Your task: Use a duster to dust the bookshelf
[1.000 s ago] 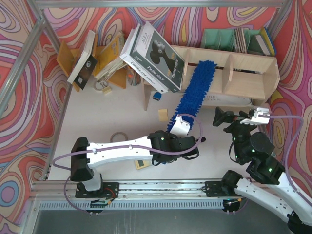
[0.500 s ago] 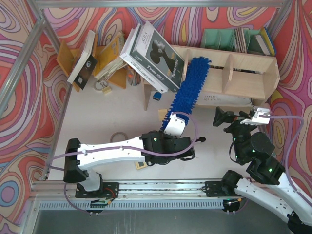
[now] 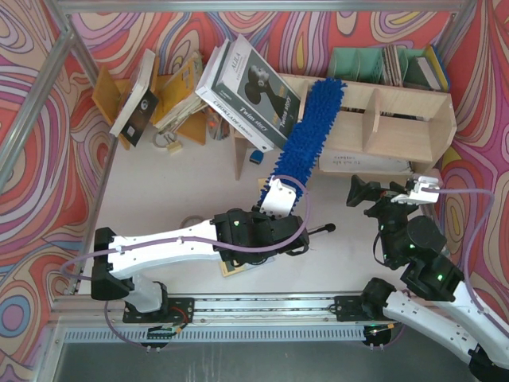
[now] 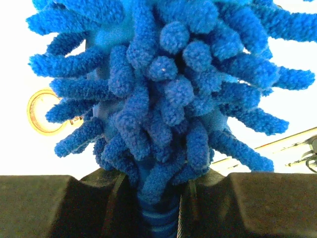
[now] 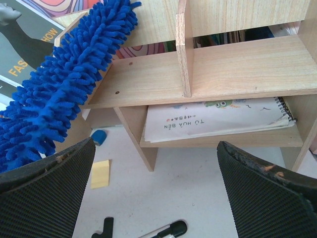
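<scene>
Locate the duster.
Top view, centre: the duster slants up from the left end effector, its tip over the left end of the bookshelf, beside the magazines.

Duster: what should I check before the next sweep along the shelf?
1. Grip: left pincer shut on the duster handle: ok.
2. Placement: duster head lies across the bookshelf top: ok.
3. Contact: head actually pressing on the wood: cannot tell.
4. Other arm: right pincer open, short of the shelf: ok.
5. Side clearance: leaning magazines sit right beside the head: not ok.
</scene>
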